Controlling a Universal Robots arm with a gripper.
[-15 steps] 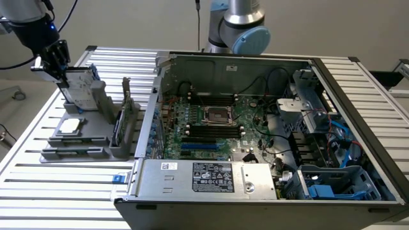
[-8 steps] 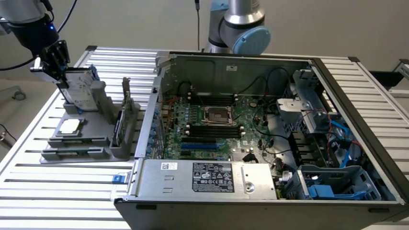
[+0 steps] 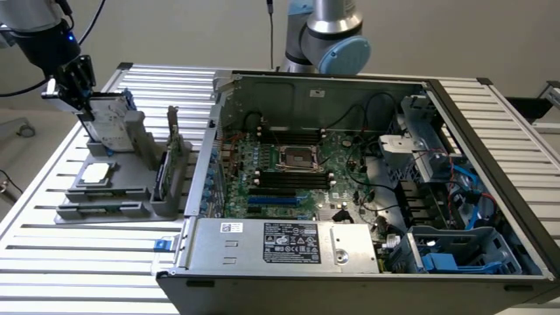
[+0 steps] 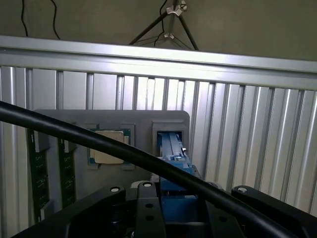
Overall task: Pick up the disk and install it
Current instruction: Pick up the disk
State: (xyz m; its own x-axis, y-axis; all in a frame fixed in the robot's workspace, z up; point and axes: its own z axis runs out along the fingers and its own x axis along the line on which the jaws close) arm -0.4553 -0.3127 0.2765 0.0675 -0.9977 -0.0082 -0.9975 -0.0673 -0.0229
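table: ribbed aluminium table (image 3: 88, 262) that carries everything else
computer case: open computer case (image 3: 490, 151) lying on its side across the table's middle and the exterior view's right, reaching the near edge
motherboard: green motherboard (image 3: 289, 164) flat on the case floor, with a bare processor socket at its centre
power supply: silver power supply (image 3: 289, 243) with a black-and-white label, set along the case's near wall
fixture: grey parts fixture (image 3: 105, 213) on the table just beside the case, toward the table's edge at the exterior view's left
blue caddies: blue caddies (image 3: 463, 252) in the case's near corner at the exterior view's right
disk: the disk (image 3: 109, 121) (image 4: 172, 148) stands on edge in the slot at the fixture's far end, its blue carrier showing along its sides
gripper: black gripper (image 3: 86, 111) sits over the disk's top, closed on its upper edge; the blue carrier runs from the slot up between its two sides
processor chip: square silver processor chip (image 3: 94, 172) (image 4: 110, 148) lies flat in a fixture pocket, apart from the disk
memory modules: two green memory modules (image 4: 37, 168) in fixture slots beside the chip
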